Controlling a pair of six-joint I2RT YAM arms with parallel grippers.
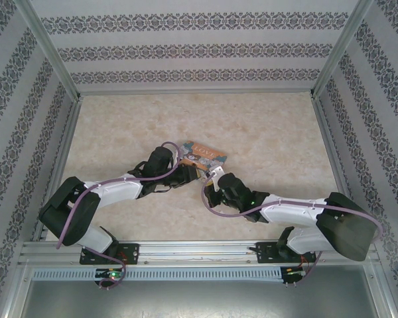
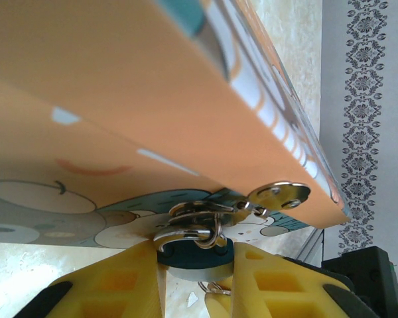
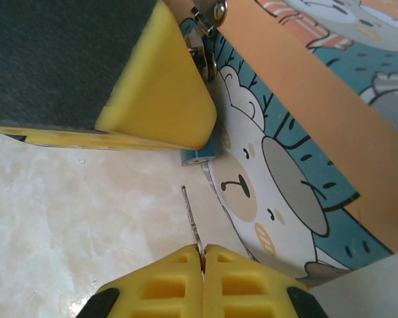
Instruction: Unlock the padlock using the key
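We see the left pincer (image 2: 196, 264) pinching the padlock (image 2: 194, 257): its two yellow fingers (image 2: 123, 281) sit against either side of the small bluish body, which lies right between the tips. Just beyond those tips the thin metal shackle (image 2: 186, 228) loops through a silvery hasp (image 2: 278, 196) on the edge of the orange-and-teal tin (image 2: 119, 99). The tin looms over this pincer and runs away to its upper right. A small metal ring (image 2: 212, 287) shows low in the gap between the fingers, nearer the wrist than the lock body.

The right pincer (image 3: 202, 253) is pressed together on the key (image 3: 191, 218), a thin metal blade seen edge-on that sticks straight out ahead of the closed tips. Its free end points toward the padlock's bluish underside, near it but apart, with a sliver of the pale table (image 3: 66, 218) between them. We cannot tell whether it lines up with the keyhole. Ahead and to the left of this pincer, one yellow finger of the other arm rests against the lock; ahead and to the right lies the tin's cartoon-bear face
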